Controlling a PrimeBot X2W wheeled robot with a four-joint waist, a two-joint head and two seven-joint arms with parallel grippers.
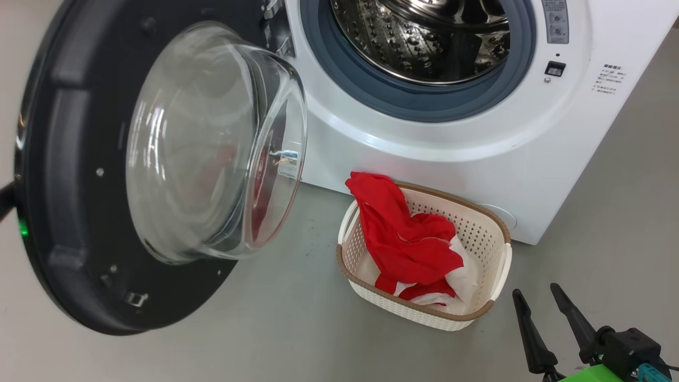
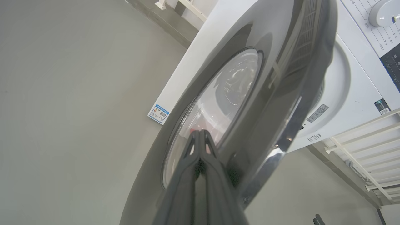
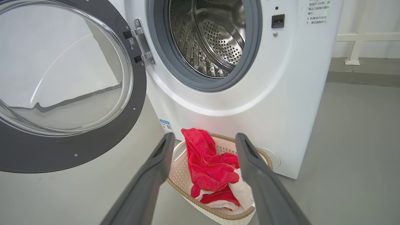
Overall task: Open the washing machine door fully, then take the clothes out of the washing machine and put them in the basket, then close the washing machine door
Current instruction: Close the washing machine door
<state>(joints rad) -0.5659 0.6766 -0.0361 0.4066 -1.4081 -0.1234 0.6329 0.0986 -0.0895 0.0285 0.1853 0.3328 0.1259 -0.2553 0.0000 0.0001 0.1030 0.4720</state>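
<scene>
The washing machine (image 1: 424, 154) stands with its steel drum (image 1: 424, 37) in view and nothing showing inside. The washing machine door (image 1: 69, 175) hangs swung out to the left, its glass bowl bulging toward me. On the floor before the machine sits the basket (image 1: 480, 233), and the red and white clothes (image 1: 408, 239) lie in it, one end draped over its back rim. My right gripper (image 1: 536, 291) is open at the lower right, apart from the basket. My left gripper (image 2: 200, 132) is shut, its tips at the door's (image 2: 281, 93) glossy outer face; contact is unclear.
Grey floor (image 1: 297, 318) spreads around the basket and under the door. A white railing (image 2: 359, 147) runs beside the machine, and a white frame (image 3: 356, 47) stands by the wall behind it. A blue label (image 2: 159, 114) marks the machine's lower side.
</scene>
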